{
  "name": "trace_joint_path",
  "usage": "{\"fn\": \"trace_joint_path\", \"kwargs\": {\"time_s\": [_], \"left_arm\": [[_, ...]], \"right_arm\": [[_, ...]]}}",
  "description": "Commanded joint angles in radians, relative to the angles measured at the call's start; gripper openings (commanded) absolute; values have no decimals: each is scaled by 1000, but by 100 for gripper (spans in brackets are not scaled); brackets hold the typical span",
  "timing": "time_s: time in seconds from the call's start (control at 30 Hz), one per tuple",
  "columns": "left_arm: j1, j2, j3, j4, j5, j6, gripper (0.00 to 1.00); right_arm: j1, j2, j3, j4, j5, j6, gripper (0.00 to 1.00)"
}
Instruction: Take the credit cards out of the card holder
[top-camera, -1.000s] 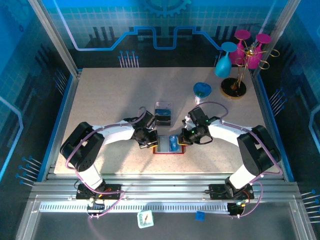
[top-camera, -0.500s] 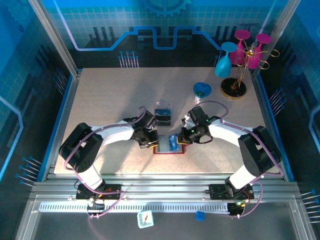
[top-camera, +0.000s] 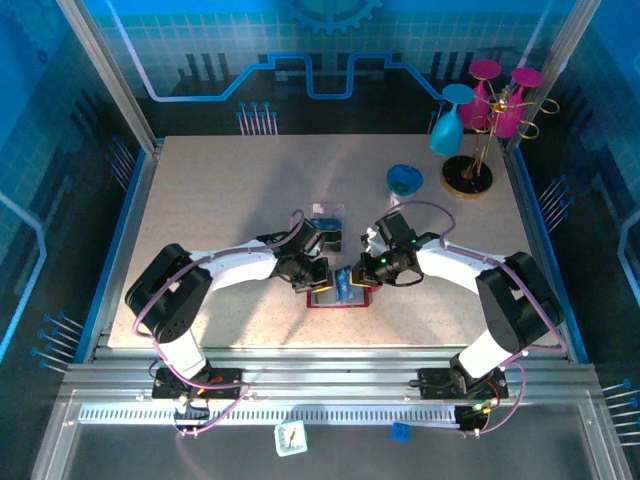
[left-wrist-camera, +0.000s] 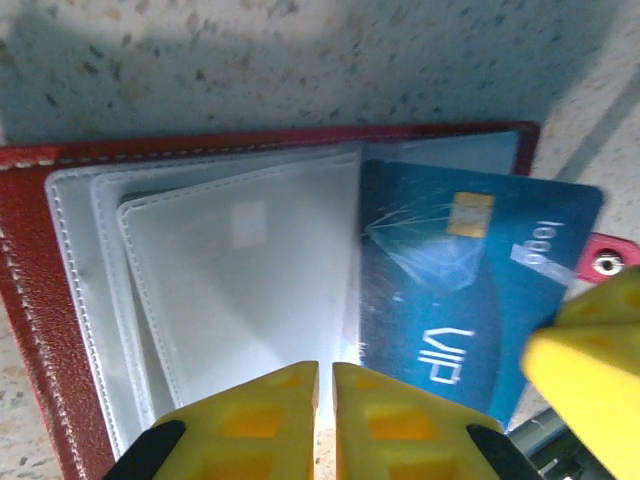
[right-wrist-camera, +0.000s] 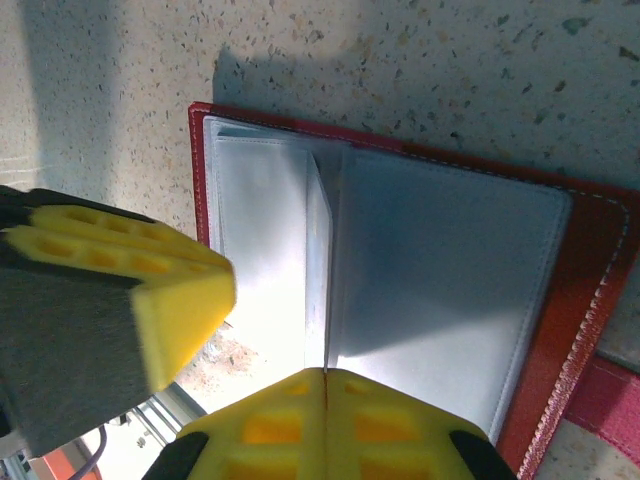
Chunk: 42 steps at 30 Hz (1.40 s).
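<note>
The card holder (top-camera: 336, 304) lies open on the speckled surface (top-camera: 220, 200) near its front middle, with both arms bent in over it from either side. In the left wrist view its red cover (left-wrist-camera: 28, 300) frames a stack of translucent pocket leaves (left-wrist-camera: 240, 280), and a blue credit card (left-wrist-camera: 450, 290) with a gold chip and "VIP" printed on it stands up from the middle over the other half, its far end sticking out past the holder's edge, next to the red closing tab (left-wrist-camera: 612, 262). From above, the same blue credit card (top-camera: 345, 284) shows tilted at the holder's middle. The left gripper (top-camera: 313, 272) hangs just over the pocket leaves; its yellow fingers (left-wrist-camera: 255, 425) are almost together, with a thin slit between them and nothing visible in it. The right gripper (top-camera: 368, 270) sits at the holder's right edge with its fingers (right-wrist-camera: 390, 425) pressed flat against each other; whether they pinch anything I cannot tell. Just behind the holder stands a clear plastic box (top-camera: 326, 226) with dark cards in it. Farther back on the right are a small blue dish (top-camera: 404, 180) and a stand of pink and blue glasses (top-camera: 480, 110).
</note>
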Motion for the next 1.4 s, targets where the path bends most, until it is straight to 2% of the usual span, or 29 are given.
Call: {"fn": "trace_joint_path", "kwargs": {"time_s": [0.0, 0.5, 0.63, 0.83, 1.13, 1.2, 1.37], "left_arm": [[-3, 40, 26, -42, 19, 3, 11], [-4, 48, 43, -156, -96, 44, 10], [-4, 42, 51, -156, -99, 41, 11], [-3, 9, 49, -116, -78, 38, 19], [-4, 10, 45, -102, -49, 37, 18], [-3, 12, 42, -97, -47, 34, 18], [-4, 10, 32, -92, -46, 33, 18]], "right_arm": [[9, 4, -3, -8, 2, 3, 0], [-2, -37, 9, -67, 53, -19, 0], [-1, -26, 17, -72, 41, -20, 0], [2, -9, 13, -34, 7, 1, 0], [29, 31, 11, 18, -21, 37, 0], [33, 37, 12, 22, -19, 42, 2], [43, 39, 13, 29, -21, 56, 15]]}}
